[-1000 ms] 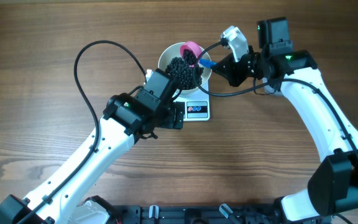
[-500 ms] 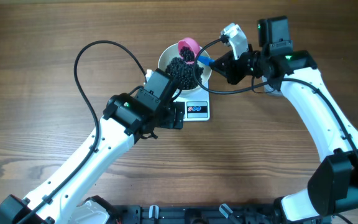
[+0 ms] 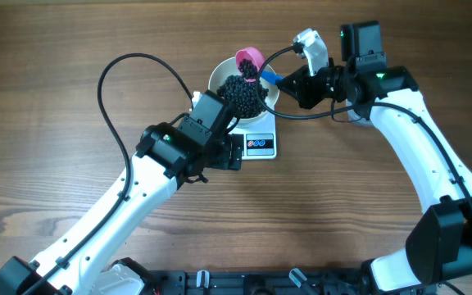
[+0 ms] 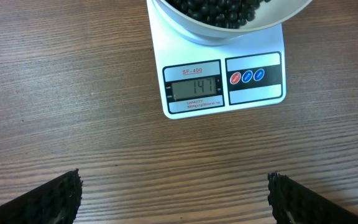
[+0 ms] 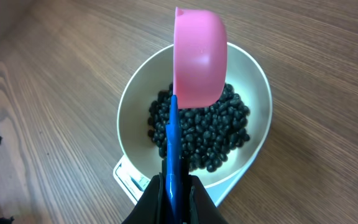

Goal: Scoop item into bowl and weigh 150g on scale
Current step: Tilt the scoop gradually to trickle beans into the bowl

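Nearest the robot's base, the left tool [image 4: 176, 202] hangs empty over the wooden worktop [image 4: 73, 124], its fingers spread wide and touching nothing, its camera looking straight down at the front edge of the scale [image 4: 257, 93]. The display [image 4: 193, 89] appears to read 147 (the last digit is not quite crisp), which is just short of the target.

On the scale's platform sits the white bowl [image 5: 257, 87], and the black grains [image 5: 204, 137] lie in it as a loose heap covering its bottom. Above the bowl's far rim is the pink scoop [image 5: 197, 56], tipped with its rounded back toward the right wrist camera, but the overhead view shows black grains still in it. The right tool [image 5: 173, 193] is pressed together on the scoop's blue handle [image 5: 173, 155], pinching it at the near end.

Judging by this, the bulk of the scooping is done: bowl placed, grains in, weight nearly there. What seems left is a very small top-up, a few grains at a time, since a full scoop would likely overshoot.
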`<state>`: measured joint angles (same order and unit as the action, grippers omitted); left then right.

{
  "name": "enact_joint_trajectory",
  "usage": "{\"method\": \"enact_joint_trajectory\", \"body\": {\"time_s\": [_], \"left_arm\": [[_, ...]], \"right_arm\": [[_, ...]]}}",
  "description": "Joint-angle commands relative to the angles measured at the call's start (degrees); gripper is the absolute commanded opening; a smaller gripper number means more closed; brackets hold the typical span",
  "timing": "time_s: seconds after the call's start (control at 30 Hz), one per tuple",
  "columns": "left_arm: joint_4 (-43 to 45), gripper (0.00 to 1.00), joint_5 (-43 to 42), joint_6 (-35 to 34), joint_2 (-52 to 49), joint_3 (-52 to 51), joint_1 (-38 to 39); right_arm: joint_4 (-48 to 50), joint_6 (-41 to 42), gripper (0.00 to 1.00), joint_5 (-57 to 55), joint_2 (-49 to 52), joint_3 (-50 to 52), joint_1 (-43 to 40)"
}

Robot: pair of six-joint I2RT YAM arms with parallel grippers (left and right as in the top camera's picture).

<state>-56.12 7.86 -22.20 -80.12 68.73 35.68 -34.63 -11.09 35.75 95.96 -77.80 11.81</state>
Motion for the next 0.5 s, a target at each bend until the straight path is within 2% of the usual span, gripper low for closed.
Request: {"method": "enact_joint_trajectory", "body": {"time_s": [0.0, 0.1, 0.17, 0.2, 0.23, 0.47], "left_arm": [[0.15, 1.00, 0.74, -0.74, 0.83, -0.37, 0.04], [0.15, 1.00, 0.74, -0.74, 0.83, -0.37, 0.04], [0.15, 1.00, 0.74, -0.74, 0.83, -0.39, 0.07], [0.15, 1.00, 0.74, -0.74, 0.83, -0.39, 0.04], [0.15, 1.00, 0.74, -0.72, 0.83, -0.37, 0.04], [0.15, 1.00, 0.74, -0.74, 0.83, -0.37, 0.04]], "right_arm": [[0.35, 0.57, 0.04, -3.15, -1.27, -1.09, -0.15], [0.24, 0.55, 0.04, -3.13, -1.27, -1.09, -0.15], [-1.11, -3.87, 0.04, 1.44, -1.27, -1.09, -0.09], [-1.05, -5.49, 0.04, -0.66, -1.27, -1.09, -0.09], [-0.81, -3.61, 0.04, -4.90, -1.27, -1.09, -0.09], [-1.25, -2.86, 0.04, 3.06, -1.27, -1.09, -0.09]]}}
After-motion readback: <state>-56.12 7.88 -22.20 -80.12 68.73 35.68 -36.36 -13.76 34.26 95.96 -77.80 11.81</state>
